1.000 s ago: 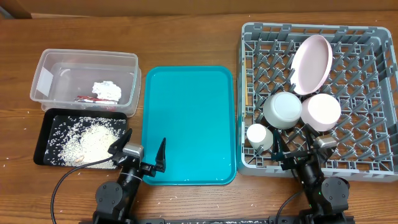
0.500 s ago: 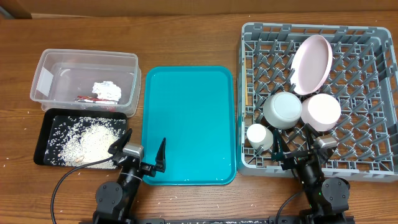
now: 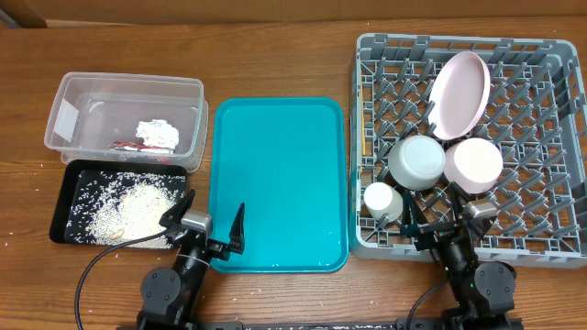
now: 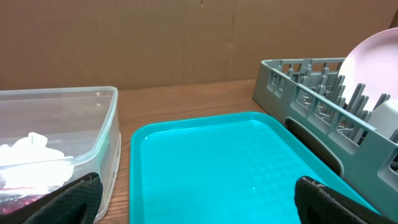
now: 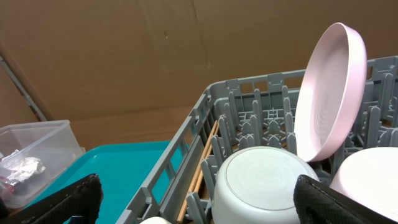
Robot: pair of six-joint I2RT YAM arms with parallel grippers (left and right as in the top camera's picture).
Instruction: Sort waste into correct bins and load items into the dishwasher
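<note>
The grey dish rack [image 3: 541,64] at the right holds the pale pink plate [image 3: 459,93] on edge, two upturned white bowls [image 3: 417,161] [image 3: 474,164], the small white cup [image 3: 379,199] and the chopsticks [image 5: 202,163] along its left wall. The clear tub [image 3: 83,103] holds the red and white wrapper scrap [image 3: 147,136]. The black tray [image 3: 69,188] holds the rice [image 3: 128,213]. My left gripper [image 3: 208,225] is open and empty at the teal tray's near left corner. My right gripper [image 3: 445,223] is open and empty at the rack's near edge.
The teal tray [image 3: 278,179] lies bare between the bins and the rack. A few stray rice grains lie on the wooden table near the black tray. A brown cardboard wall stands behind the table in both wrist views.
</note>
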